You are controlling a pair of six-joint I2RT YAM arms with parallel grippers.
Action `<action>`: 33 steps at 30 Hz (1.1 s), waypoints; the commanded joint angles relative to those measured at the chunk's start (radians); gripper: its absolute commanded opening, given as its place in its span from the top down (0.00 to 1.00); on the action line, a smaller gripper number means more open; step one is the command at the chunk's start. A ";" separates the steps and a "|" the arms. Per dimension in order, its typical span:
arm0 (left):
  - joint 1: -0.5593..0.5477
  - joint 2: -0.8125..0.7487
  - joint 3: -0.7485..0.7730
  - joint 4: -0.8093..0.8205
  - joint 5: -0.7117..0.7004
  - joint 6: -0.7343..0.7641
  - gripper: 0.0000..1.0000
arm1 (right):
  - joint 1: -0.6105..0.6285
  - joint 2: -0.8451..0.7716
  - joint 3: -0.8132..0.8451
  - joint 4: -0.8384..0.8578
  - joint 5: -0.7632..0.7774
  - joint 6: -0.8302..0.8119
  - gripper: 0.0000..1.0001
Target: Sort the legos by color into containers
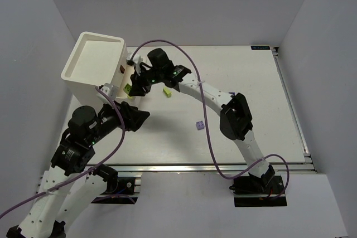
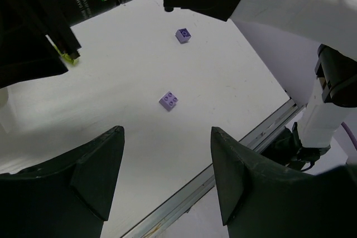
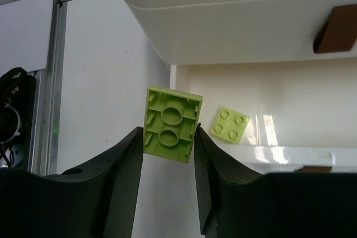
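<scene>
Right wrist view has the right gripper [image 3: 167, 135] pinching a yellow-green brick [image 3: 172, 120] by its long sides, just short of the open drawer [image 3: 279, 155] ahead, where a matching brick [image 3: 230, 125] lies; the left gripper [image 2: 166, 137] hangs wide and empty, farther from it.

Pinched between the black fingers of the right gripper [image 3: 167, 143], a yellow-green brick [image 3: 170, 132]; just beyond the fingertips, a second yellow-green brick [image 3: 230, 125] in a cream-white drawer [image 3: 301, 93], with a brown knob [image 3: 334, 29] above. Ahead of the black left gripper [image 2: 167, 137], a lavender brick [image 2: 169, 100] and a deeper purple brick [image 2: 183, 35] on the white table [image 2: 234, 82]
</scene>
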 commanded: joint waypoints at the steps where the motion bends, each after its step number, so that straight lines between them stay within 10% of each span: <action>1: -0.003 -0.019 0.010 -0.054 -0.009 -0.021 0.27 | 0.029 0.002 0.013 0.138 0.047 0.025 0.97; 33: 0.006 -0.073 -0.020 -0.089 0.000 -0.072 0.26 | 0.041 0.051 0.005 0.192 0.170 0.041 0.39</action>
